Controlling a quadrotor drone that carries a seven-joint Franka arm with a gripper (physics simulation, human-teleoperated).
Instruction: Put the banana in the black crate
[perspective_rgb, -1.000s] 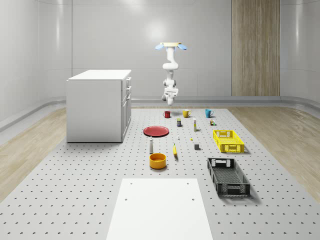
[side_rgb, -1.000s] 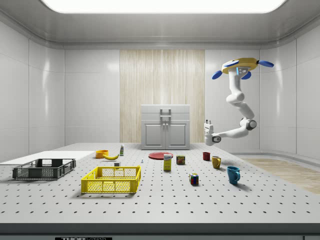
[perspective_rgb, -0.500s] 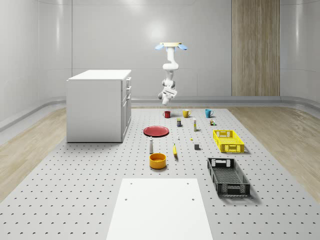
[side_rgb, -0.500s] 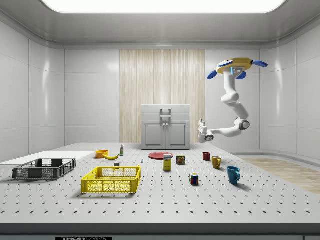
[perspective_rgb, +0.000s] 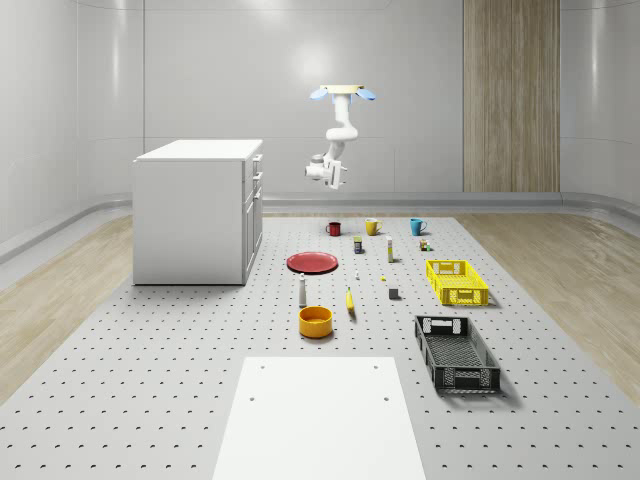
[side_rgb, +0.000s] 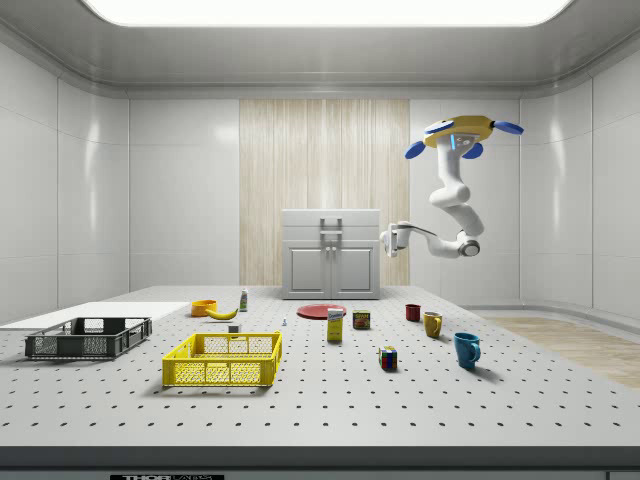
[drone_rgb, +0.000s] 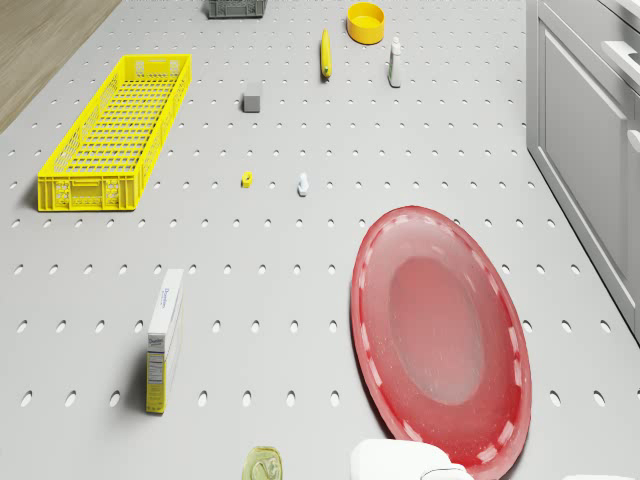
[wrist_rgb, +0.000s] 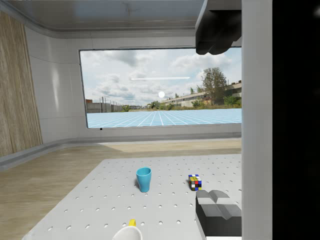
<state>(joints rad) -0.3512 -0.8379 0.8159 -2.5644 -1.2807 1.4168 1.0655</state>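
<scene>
**Banana on the table, well apart from the black crate; drone aloft at the far end**

Banana (perspective_rgb: 350, 300) lay on the perforated table (perspective_rgb: 150, 400), just past the orange bowl (perspective_rgb: 315, 321) and near a small white bottle (perspective_rgb: 302, 292). Nothing touched it. The black crate (perspective_rgb: 428, 350) stood well apart from it, closer to the camera and toward the whole-scene view's right, with a yellow crate (perspective_rgb: 456, 282) beyond it. In the side view the banana (side_rgb: 222, 313) showed beside the bowl, with the black crate (side_rgb: 88, 338) off toward that view's left.

The drone (perspective_rgb: 343, 92) hovered high over the far end of the table, roughly above the row of mugs – red (perspective_rgb: 334, 229), yellow (perspective_rgb: 372, 227) and blue (perspective_rgb: 417, 226). Its arm hung down and bent so that the gripper (perspective_rgb: 314, 172) was held out level in the air, on the side of the white cabinet (perspective_rgb: 195, 210) and beyond the far edge of the red plate (perspective_rgb: 312, 262). It was far from the banana and carried nothing.

In the wrist view the gripper (wrist_rgb: 216, 122) showed two dark fingers (wrist_rgb: 217, 212) set well apart – the claw looked wide and empty, though one finger was partly cut off at the frame edge. Beyond them stood the blue mug (wrist_rgb: 143, 179) and a colour cube (wrist_rgb: 195, 182).

The drone view looked down on the plate (drone_rgb: 440, 340), with the banana (drone_rgb: 325, 55) beyond it.
</scene>
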